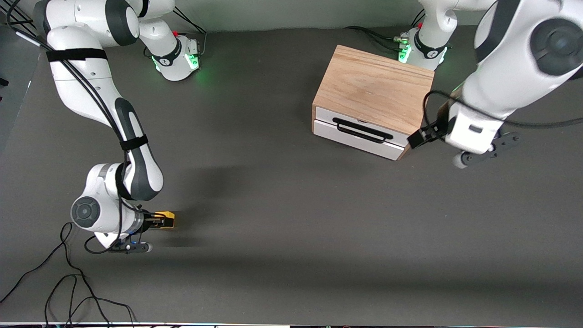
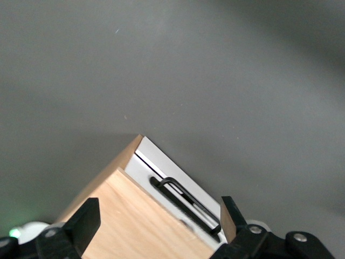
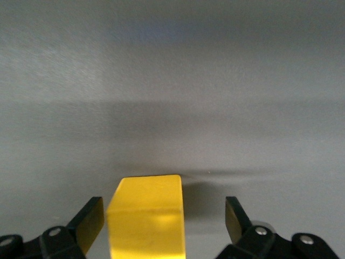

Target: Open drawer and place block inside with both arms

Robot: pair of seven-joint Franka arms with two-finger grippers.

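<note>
Fingers apart on both: right fingers flanking block, left fingers over drawer.

We see a table with a dark grey, matt top that fills nearly the whole front view. Its surface is plain and of one colour, with some soft, darker shadows lying on it. Along the edge nearest to the front camera runs a thin pale strip. Above the table's farthest edge stands a light grey wall. At the right arm's end, a paler grey panel lies just beside the table top, at a slant.
</note>
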